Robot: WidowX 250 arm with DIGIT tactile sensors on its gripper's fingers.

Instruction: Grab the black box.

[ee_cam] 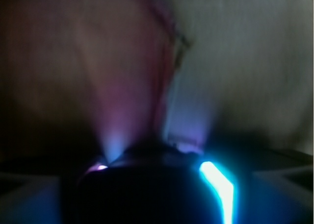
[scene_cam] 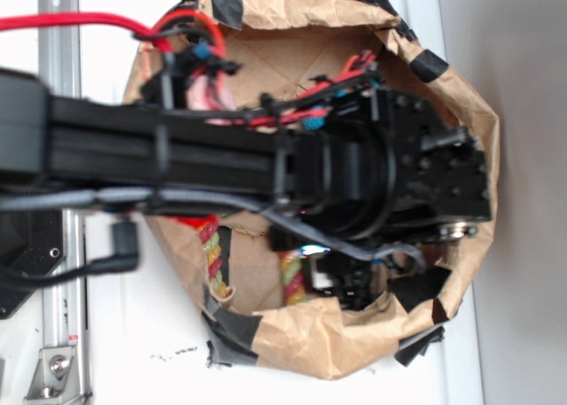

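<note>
**Jaws low in the paper nest, box apparently straight ahead**

Jaws first: neither view shows whether they are released or clenched. From the exterior camera they are buried under the wrist of the arm [scene_cam: 177, 148], which reaches across and down into the brown paper rim [scene_cam: 301, 334]. The wrist camera is dark and badly blurred.

The relation that matters is in the wrist view. A dark glossy mass with rounded corners fills the bottom centre, a bright cyan glint running down its right edge. I take this for the black box [ee_cam: 152, 189]. It sits very close to the lens, dead centre rather than off to either side, so it seems to lie right at the jaws or between them; contact cannot be told.

Outside, the box is hidden beneath the arm. Only a braided rope [scene_cam: 292, 279] shows beside the wrist, inside the rim.

As a cube it has no long axis to match, so a close straight on looks right — if the jaws do flank it
</note>
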